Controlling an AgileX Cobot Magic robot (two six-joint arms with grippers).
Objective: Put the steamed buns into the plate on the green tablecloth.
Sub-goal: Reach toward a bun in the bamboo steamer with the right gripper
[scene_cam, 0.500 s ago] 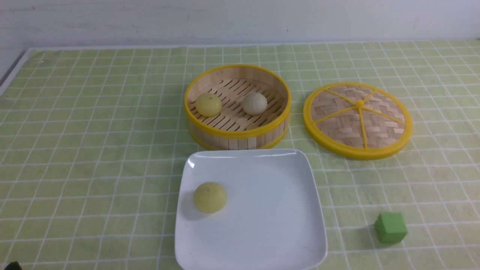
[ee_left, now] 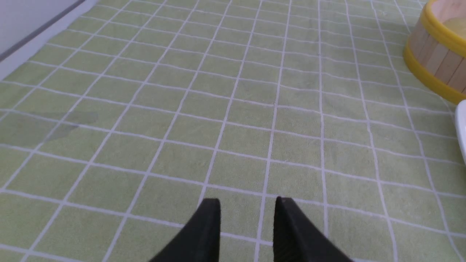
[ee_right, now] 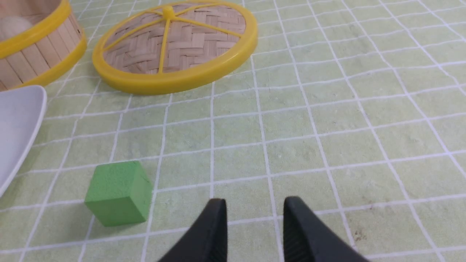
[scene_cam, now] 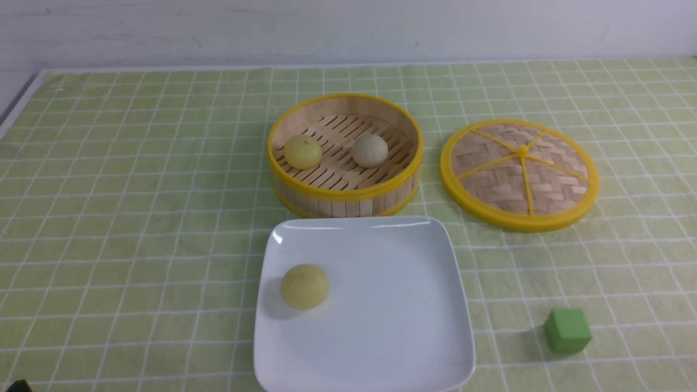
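Note:
One pale yellow steamed bun [scene_cam: 304,286] lies on the left part of the white square plate [scene_cam: 392,326]. The plate rests on the green tablecloth [scene_cam: 136,218]. A second pale yellow bun [scene_cam: 303,151] and a greyish-beige bun [scene_cam: 370,150] sit in the bamboo steamer basket [scene_cam: 344,198] behind the plate. My left gripper [ee_left: 247,202] hovers over bare cloth left of the plate, jaws a little apart and empty. My right gripper [ee_right: 255,202] hovers over cloth right of the green cube, jaws a little apart and empty. Only a bit of my left gripper shows in the front view.
The woven bamboo lid [scene_cam: 520,174] lies flat to the right of the steamer. A green cube [scene_cam: 567,330] sits right of the plate, near my right gripper [ee_right: 118,193]. The table's left edge shows in the left wrist view [ee_left: 32,36].

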